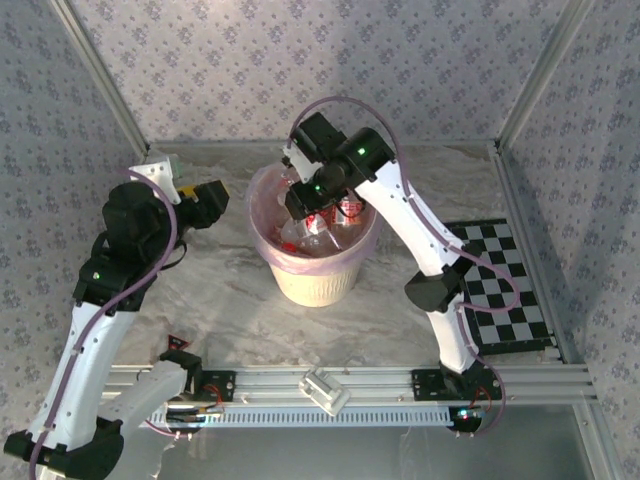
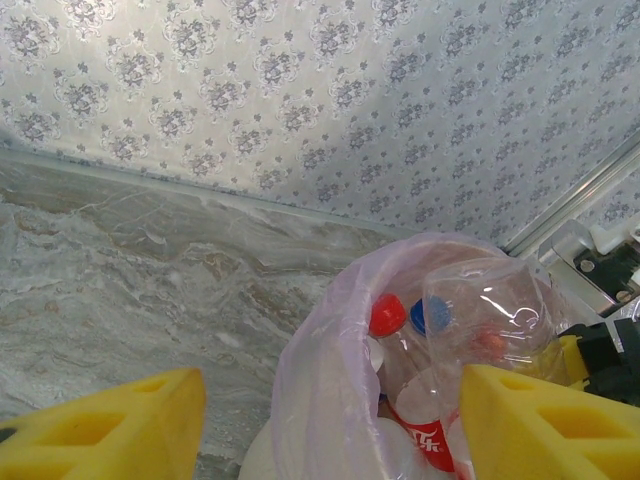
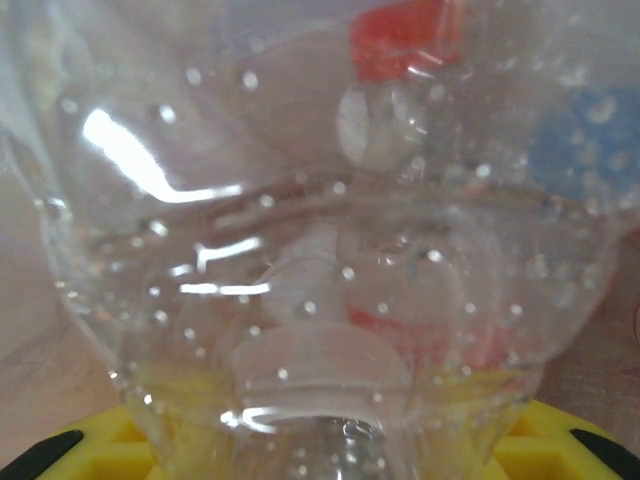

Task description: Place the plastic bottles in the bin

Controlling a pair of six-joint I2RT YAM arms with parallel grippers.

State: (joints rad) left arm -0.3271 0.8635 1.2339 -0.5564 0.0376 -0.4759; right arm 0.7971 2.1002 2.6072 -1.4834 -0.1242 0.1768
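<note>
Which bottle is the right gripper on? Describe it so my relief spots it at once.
Start at the cream-white bin with the pink bag, mid-table; the right gripper hangs over its mouth. Between its yellow fingers is the crumpled clear bottle, sticking up above the bag's rim. It is the topmost, above the red cap and blue cap of bottles lying inside.

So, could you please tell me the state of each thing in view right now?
Bin: upright, bag-lined, holding several bottles.
Clear bottle: gripped above the bin.
Right fingers: closed on that bottle.
Left fingers: open, empty.
</note>
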